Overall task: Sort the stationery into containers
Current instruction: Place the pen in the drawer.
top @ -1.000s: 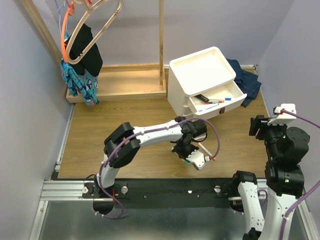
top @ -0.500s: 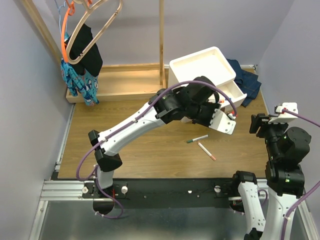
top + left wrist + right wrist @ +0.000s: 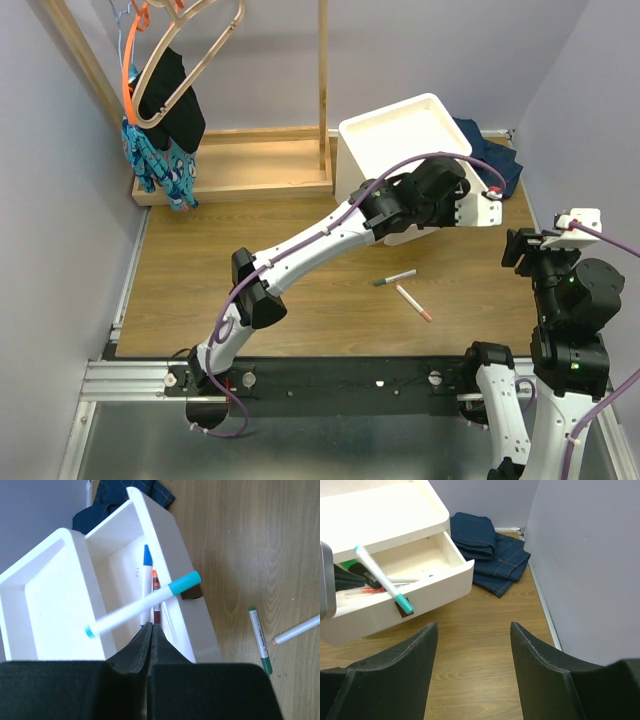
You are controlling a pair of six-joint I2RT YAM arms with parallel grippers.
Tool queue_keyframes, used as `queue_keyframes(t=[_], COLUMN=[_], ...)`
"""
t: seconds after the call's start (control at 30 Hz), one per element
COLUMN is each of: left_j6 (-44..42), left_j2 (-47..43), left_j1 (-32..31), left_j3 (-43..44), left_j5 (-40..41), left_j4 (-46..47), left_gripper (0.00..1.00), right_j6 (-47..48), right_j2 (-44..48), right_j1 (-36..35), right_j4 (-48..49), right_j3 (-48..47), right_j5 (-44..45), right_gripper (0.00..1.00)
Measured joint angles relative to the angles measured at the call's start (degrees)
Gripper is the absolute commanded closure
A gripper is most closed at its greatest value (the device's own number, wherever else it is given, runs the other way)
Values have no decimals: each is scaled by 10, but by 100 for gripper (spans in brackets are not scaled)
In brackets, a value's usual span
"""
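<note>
- Left gripper (image 3: 150,628) pinched together; marker (image 3: 142,606) slanting just past the tips at 12 o'clock, contact unclear.
- Marker over the open drawer (image 3: 170,560), blue cap toward 2 o'clock above the front wall.
- Right gripper (image 3: 473,626) spread apart, empty.
- Writing on marker too small to read.

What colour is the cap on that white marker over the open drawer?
Light blue, almost turquoise. The cap shows best in the left wrist view.

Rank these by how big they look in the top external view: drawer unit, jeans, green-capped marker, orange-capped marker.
1. drawer unit
2. jeans, partly hidden, so their true extent is unsure
3. green-capped marker and orange-capped marker: these look alike, so I am not ranking them.
</note>
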State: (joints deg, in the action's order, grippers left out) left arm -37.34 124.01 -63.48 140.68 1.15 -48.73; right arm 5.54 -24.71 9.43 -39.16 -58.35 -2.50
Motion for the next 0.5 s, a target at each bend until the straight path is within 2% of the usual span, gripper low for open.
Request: queue_keyframes(t=[0.1,0.13,0.2,0.23,0.33,0.4,0.5], left_j6=[18,22,30,32,37,36,33], left_j2=[0,0,1,1,2,-3,-32], left_j1=[5,6,9,10,11,9,4], left_j3=[0,0,0,0,0,-9,-57], left_j5=[16,21,30,33,50,58,58], left_j4=[10,15,24,26,36,50,66], left_gripper=[89,80,70,62,53,51,46], right_j6=[0,0,-1,-2,-2,-2,-2], right_j2=[0,0,0,0,0,0,0], right_j1=[0,0,0,0,0,0,0], right_j4=[0,0,0,0,0,0,0], right_j3=[0,0,0,0,0,0,0], right_j5=[3,3,3,3,3,4,4], right_gripper=[32,32,33,32,32,32,32])
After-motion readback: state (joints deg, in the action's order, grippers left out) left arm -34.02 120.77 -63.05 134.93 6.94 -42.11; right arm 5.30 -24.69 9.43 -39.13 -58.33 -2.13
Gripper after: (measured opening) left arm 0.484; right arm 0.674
